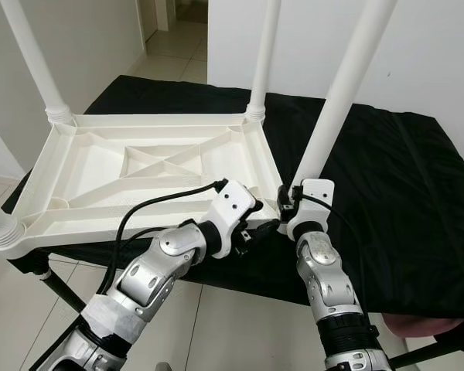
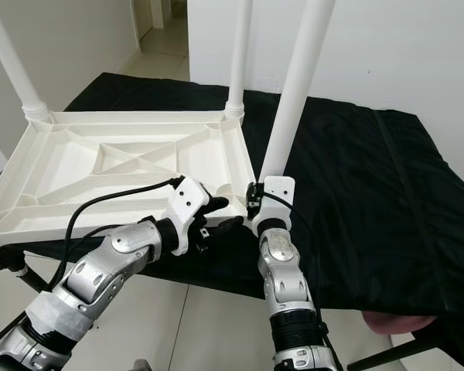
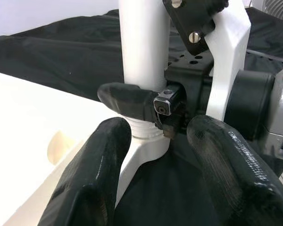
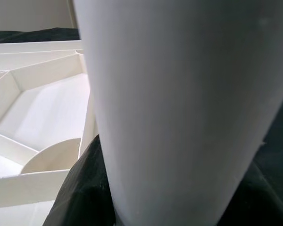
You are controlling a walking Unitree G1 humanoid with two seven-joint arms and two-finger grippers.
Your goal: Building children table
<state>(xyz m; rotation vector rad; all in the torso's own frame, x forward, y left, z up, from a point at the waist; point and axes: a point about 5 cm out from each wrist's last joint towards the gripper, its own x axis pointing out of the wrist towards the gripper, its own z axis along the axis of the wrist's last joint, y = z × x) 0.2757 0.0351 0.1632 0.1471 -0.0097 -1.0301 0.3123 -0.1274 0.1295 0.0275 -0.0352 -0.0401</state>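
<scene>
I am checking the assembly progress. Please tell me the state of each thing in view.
Table top: upside down on black cloth.
Near leg: upright in its corner socket.
Right claw: shut on near leg.
Left claw: open, beside the socket.

1. We take this for a room in a home: plain white walls (image 1: 441, 54) and a pale tiled floor (image 1: 216, 325).
2. We see an open doorway (image 1: 174, 19) leading to further tiled floor.
</scene>
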